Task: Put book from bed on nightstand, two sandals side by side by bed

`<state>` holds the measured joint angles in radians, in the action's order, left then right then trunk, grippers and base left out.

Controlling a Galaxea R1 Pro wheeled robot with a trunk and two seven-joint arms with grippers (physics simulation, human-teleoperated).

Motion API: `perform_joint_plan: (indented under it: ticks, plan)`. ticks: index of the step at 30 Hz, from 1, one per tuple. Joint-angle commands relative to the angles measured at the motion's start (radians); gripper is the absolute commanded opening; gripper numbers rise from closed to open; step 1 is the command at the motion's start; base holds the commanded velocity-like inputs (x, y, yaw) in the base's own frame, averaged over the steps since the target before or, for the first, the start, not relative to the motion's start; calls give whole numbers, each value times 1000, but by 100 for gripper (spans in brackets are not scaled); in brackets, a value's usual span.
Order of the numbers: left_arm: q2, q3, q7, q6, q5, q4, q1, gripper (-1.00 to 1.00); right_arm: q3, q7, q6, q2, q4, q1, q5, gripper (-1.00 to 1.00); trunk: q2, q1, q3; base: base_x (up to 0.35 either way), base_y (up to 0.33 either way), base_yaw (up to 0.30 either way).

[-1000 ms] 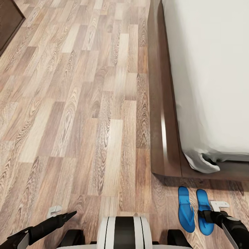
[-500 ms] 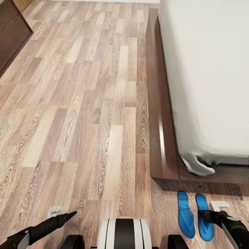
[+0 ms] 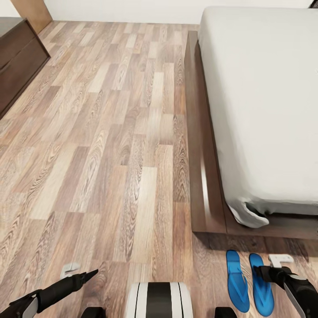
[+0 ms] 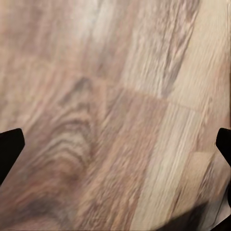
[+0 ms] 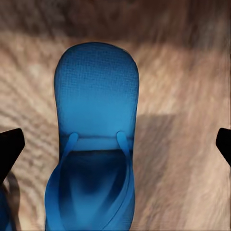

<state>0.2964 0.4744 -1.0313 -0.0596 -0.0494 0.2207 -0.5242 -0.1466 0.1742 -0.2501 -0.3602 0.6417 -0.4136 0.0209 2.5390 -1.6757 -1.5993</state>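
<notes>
The two sandals are lying side by side near the bed foot, looking light and floppy, best pinched at the straps, while I'm holding the right gripper spread over one.

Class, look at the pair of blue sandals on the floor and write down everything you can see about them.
The two sandals are bright blue flat flip-flops with thin blue straps and a finely textured, rubbery-looking sole, seen close in the right wrist view. They lie flat on the wooden floor, side by side and parallel, just off the foot corner of the bed, apart from its dark frame. The right pincer hangs over the sandal on the right with its jaws wide apart; nothing grips either one.
</notes>
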Motion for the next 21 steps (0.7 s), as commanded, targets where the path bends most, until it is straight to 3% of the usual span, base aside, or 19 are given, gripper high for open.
perform_joint_plan:
  ticks: [1, 5, 8, 12, 16, 21]
  plan:
    - [0, 7, -5, -6, -5, 0, 0, 100, -4, 7, -6, -1, 5, 0, 2, 100, 0, 1, 3, 0, 0, 0]
    - [-5, 7, -3, -6, -5, 0, 0, 100, -5, 14, -6, -3, 11, 2, -1, 100, -1, 2, 19, 0, 0, 0]
    - [-6, 6, -3, -6, -5, 0, 0, 100, -5, 57, -7, -7, 9, 3, -21, 100, -2, 4, 31, 0, 0, 0]
    - [-7, 6, -3, -6, -6, 0, 0, 100, -6, 187, -11, -51, -5, 4, -97, 100, -3, 5, 46, 0, 0, 0]
    - [-8, 6, -3, -6, -5, 0, 0, 100, -5, 325, -14, -131, -86, 4, -188, 100, -4, 7, 61, 0, 0, 0]
    - [-11, 6, -2, -6, -5, 0, 0, 100, -5, 467, -12, -171, -208, 4, -234, 100, -5, 10, 81, 0, 0, 0]
